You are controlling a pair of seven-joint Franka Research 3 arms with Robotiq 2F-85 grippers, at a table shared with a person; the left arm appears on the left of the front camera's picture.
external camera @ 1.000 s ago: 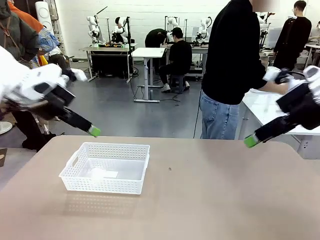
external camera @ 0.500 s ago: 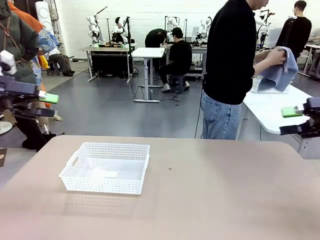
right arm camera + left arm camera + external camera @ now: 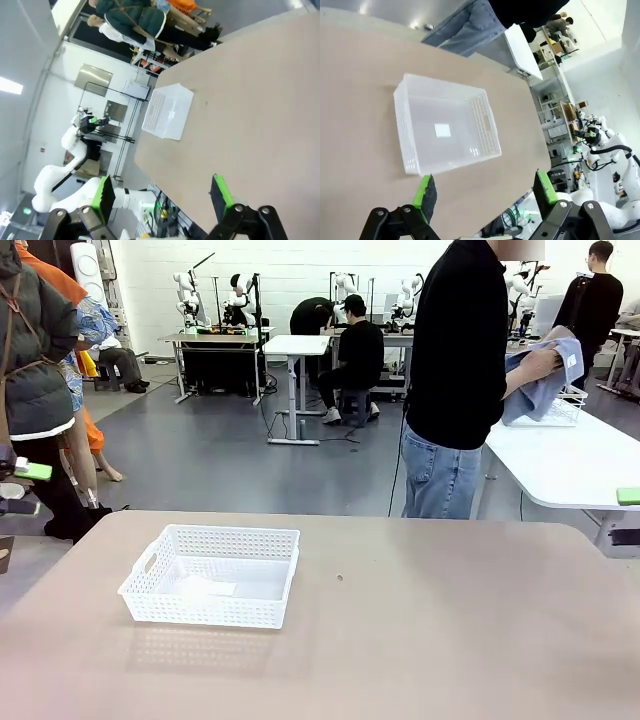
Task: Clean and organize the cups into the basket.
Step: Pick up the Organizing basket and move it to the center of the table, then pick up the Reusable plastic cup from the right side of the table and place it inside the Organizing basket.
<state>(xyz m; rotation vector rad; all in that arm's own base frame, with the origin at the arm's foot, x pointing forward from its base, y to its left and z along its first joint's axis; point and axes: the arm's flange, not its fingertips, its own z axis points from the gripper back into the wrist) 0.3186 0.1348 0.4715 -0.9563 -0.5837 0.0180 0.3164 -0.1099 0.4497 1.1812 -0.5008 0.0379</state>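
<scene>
My left end effector [image 3: 484, 191] hangs well to the left of the basket [image 3: 205, 608], out past the table [image 3: 420, 640] edge. Its green pads stand wide apart with nothing between them. From its wrist I look down on the basket from above and to one side. I take this as a waiting pose: open and off to the side, it leaves the way to the basket free.

The basket itself sits flat on the table, open side up, on my left half and closer to the far edge than to me. One long lattice wall faces me and a handle cut-out is at its left end. Inside I see a bare white floor with a small pale label [image 3: 205, 588] near the middle. Standing upright and square to me, it should take tall cups from straight above.

Right of the basket and beyond the table's far edge stands a person [image 3: 465, 350] in a black top and jeans, turned toward a white side table [image 3: 560, 465]. Both hands work a blue-grey cloth [image 3: 540, 390] over a white wire rack [image 3: 568, 410]. This looks like the cleaning half of the job, though I cannot tell whether a cup is wrapped in the cloth.

Farthest right of the basket, my right end effector [image 3: 162, 195] hovers off the table's right edge. It too is spread wide and holds nothing. I judge the sorting not yet begun.
</scene>
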